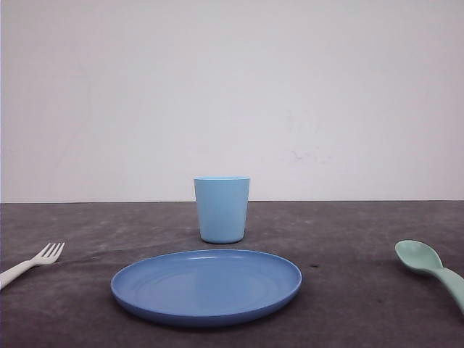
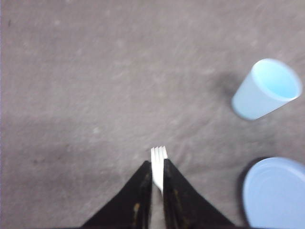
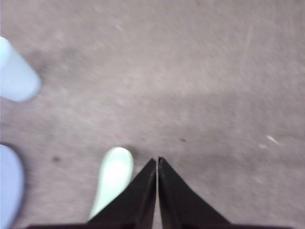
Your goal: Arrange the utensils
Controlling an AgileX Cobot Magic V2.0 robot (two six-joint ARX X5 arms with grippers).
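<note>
Fork (image 2: 158, 167) lay below the closed, empty left gripper (image 2: 157, 177) near the table's (image 1: 362, 225) left edge; spoon (image 3: 112, 182) lay just beside the clenched, empty right gripper (image 3: 157, 164) near the right edge.

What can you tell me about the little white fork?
The fork is small, white and looks like plastic, with short tines at one end. In the front view it sits at the table's left edge, left of the blue plate, tines pointing toward the middle. In the left wrist view the left claw is shut and empty above its handle, its two black fingers hiding part of it, with the tines showing past the tips on the grey table.
</note>
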